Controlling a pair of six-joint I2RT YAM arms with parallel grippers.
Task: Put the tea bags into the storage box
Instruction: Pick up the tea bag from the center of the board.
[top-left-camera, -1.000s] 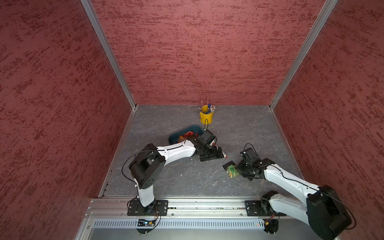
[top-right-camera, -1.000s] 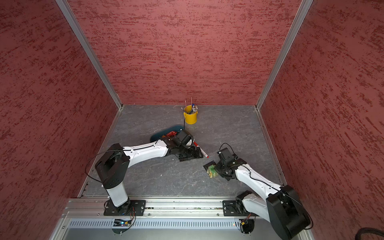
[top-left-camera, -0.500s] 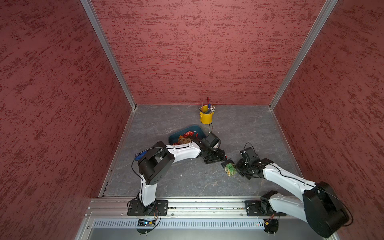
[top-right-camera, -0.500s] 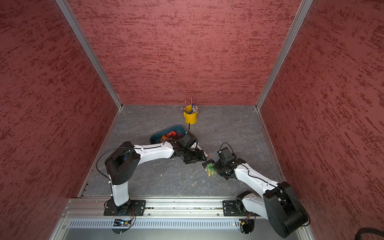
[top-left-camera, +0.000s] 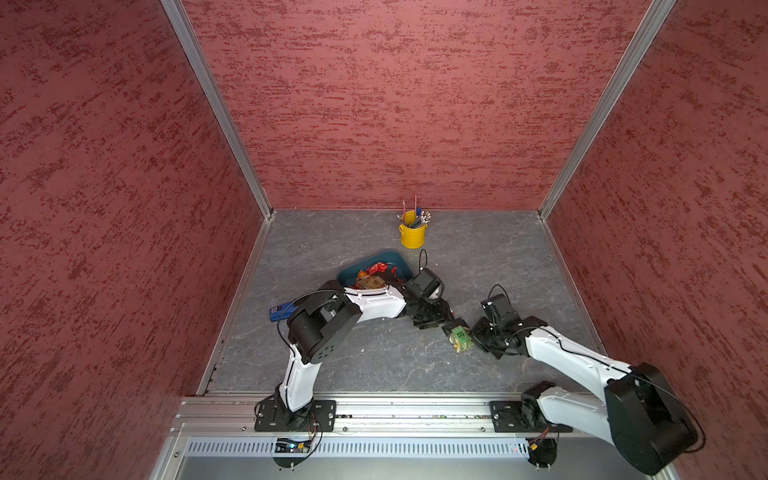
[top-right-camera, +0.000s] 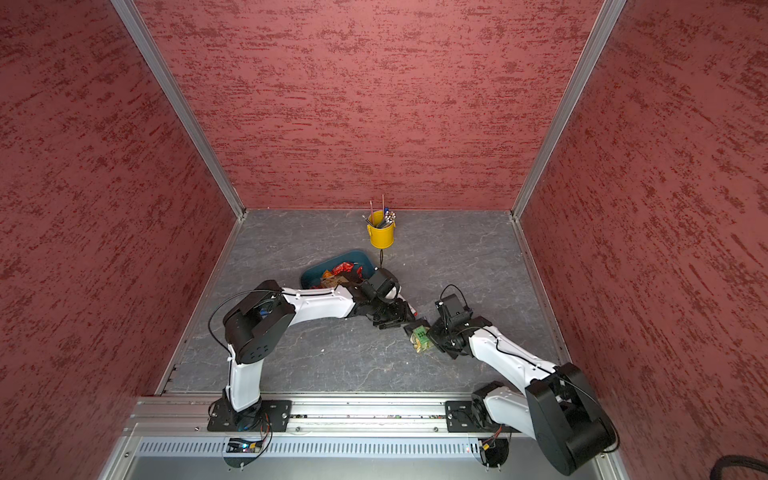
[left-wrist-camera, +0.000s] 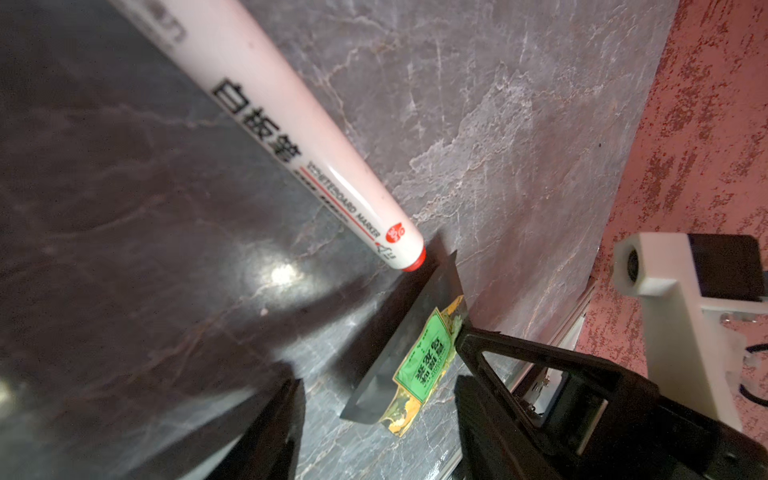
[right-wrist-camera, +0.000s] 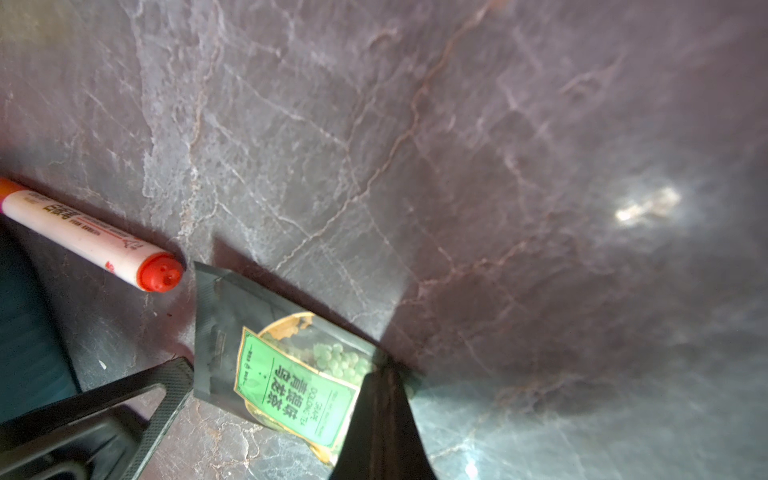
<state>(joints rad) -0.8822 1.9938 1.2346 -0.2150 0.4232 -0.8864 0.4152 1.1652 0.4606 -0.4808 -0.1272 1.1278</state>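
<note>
A black sachet with a green label, one of the tea bags (top-left-camera: 459, 337) (top-right-camera: 420, 338), hangs just above the floor with my right gripper (top-left-camera: 478, 332) (right-wrist-camera: 374, 376) shut on its edge. My left gripper (top-left-camera: 434, 320) (left-wrist-camera: 376, 415) is open right beside it, its jaws either side of the sachet's (left-wrist-camera: 419, 357) free end without touching it. The teal storage box (top-left-camera: 353, 270) (top-right-camera: 316, 272) lies behind the left arm, with several red, orange and tan packets (top-left-camera: 374, 274) in it.
A white marker pen (left-wrist-camera: 299, 137) (right-wrist-camera: 91, 241) with a red end lies on the floor, its tip near the sachet. A yellow bucket of pens (top-left-camera: 412, 237) stands at the back. A blue object (top-left-camera: 282, 311) lies left of the left arm.
My left gripper has swung away from the box toward the right gripper and its jaws have narrowed. The right gripper has hardly moved.
</note>
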